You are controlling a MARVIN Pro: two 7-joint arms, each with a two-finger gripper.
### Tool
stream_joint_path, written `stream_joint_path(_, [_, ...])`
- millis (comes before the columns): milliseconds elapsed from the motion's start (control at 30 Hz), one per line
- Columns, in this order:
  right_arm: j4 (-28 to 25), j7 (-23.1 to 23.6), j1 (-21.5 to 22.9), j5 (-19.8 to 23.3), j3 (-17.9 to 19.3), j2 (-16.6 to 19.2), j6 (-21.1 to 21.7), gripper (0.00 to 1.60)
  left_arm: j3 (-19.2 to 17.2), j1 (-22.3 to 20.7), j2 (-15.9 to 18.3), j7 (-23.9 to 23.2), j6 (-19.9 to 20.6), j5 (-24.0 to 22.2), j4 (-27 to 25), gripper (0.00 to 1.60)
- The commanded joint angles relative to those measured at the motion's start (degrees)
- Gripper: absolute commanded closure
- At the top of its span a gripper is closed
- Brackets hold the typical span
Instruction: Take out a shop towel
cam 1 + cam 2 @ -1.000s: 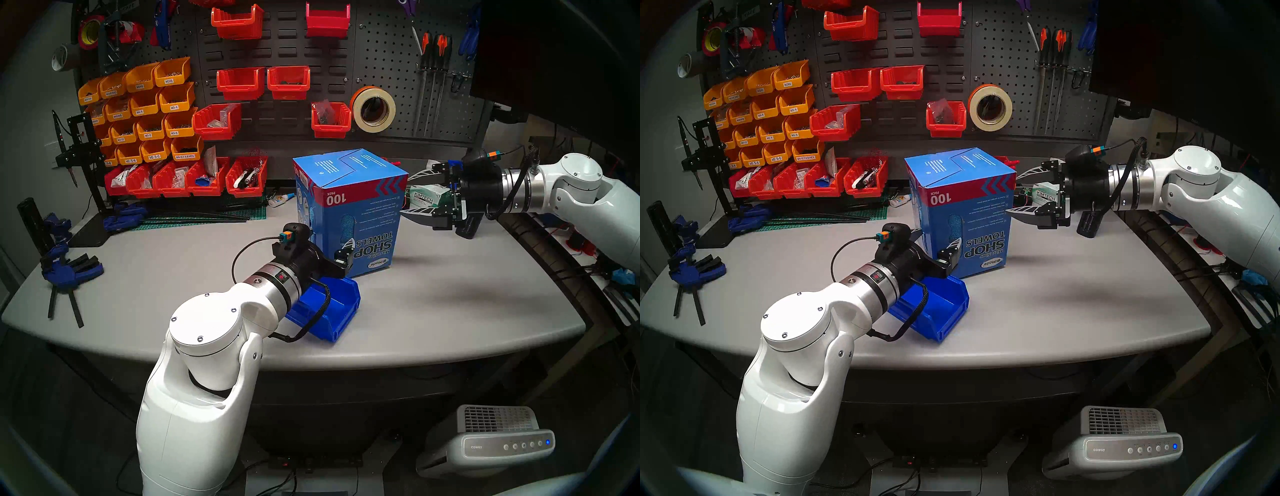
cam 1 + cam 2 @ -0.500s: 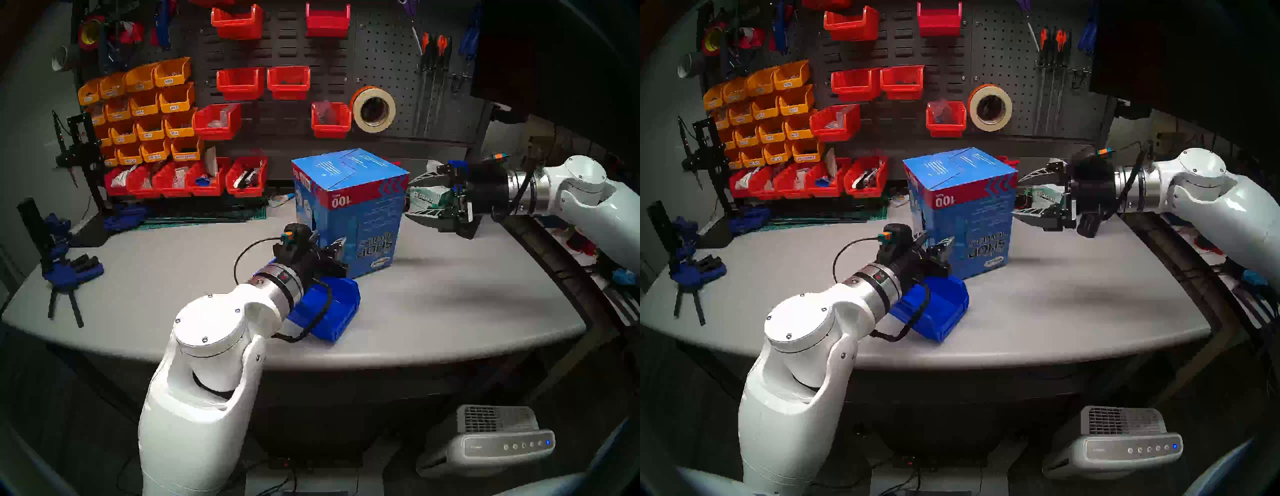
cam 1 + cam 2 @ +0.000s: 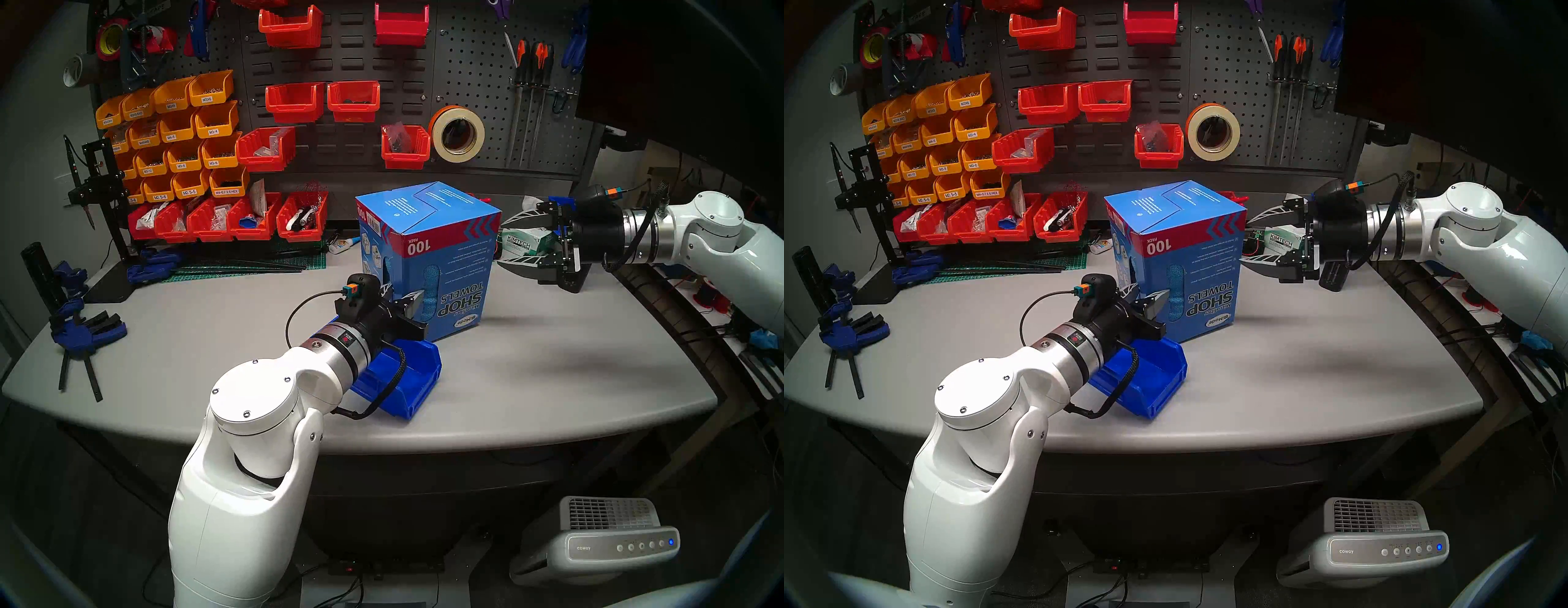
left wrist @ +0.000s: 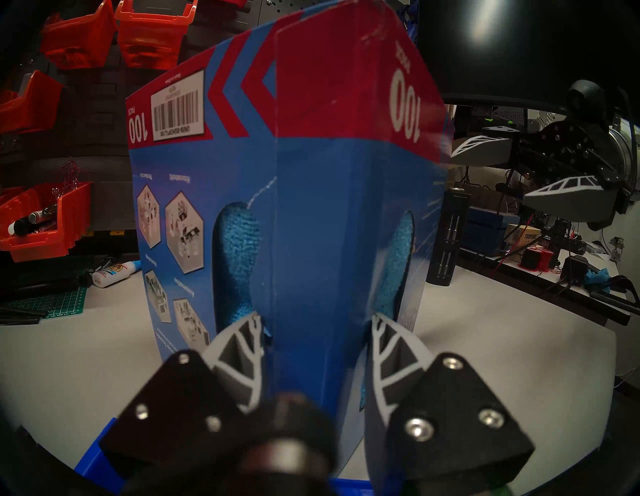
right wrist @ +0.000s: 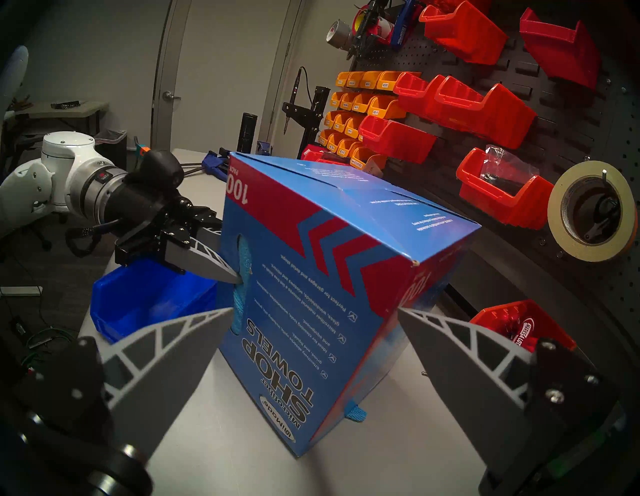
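On the grey table [image 3: 551, 382], left of centre, the left gripper [image 4: 317, 332] pointed level at the near vertical corner of the upside-down carton [image 3: 428, 254]. Its fingers [image 4: 239, 346] straddled that corner, each tip at a slot on either side, partly closed; whether they had actually pinched cloth I could not tell. The towel [image 4: 235, 263] sat inside the carton, showing only through those tall, narrow oval slots, so its visible strip ran upright (top to bottom of the box). It looked sky-blue with a fine woven, nubbly texture. A small scrap of the same blue poked out under the carton's far bottom edge [image 5: 356, 414]. Just below the left wrist a blue bin [image 3: 415, 378] stood touching the carton's base. Behind, red bins [image 3: 229, 218] lined the pegboard foot. To the right, the right gripper [image 3: 502, 242] hung with fingers spread wide and empty, just beside the carton's right face, not touching it. A green-and-white tissue box [image 3: 528, 244] lay behind it.
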Motion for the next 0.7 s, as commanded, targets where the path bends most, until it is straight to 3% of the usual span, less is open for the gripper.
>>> stream_joint_path(0, [-0.44, -0.6, 1.35, 0.6, 1.33, 0.37, -0.29, 0.0, -0.39, -2.89, -0.3, -0.89, -1.26, -0.5, -1.64, 1.6])
stream_joint_path(633, [-0.94, -1.85, 1.1, 0.5, 0.36, -0.08, -0.41, 0.0, -3.57, -11.65, -0.91, -3.41, -0.23, -0.5, -3.66, 1.6])
stream_joint_path(667, [-1.03, -1.84, 1.14, 0.51, 0.37, -0.03, -0.37, 0.0, -3.99, -10.52, -1.48, -3.44, -0.52, -0.36, -4.57, 1.6])
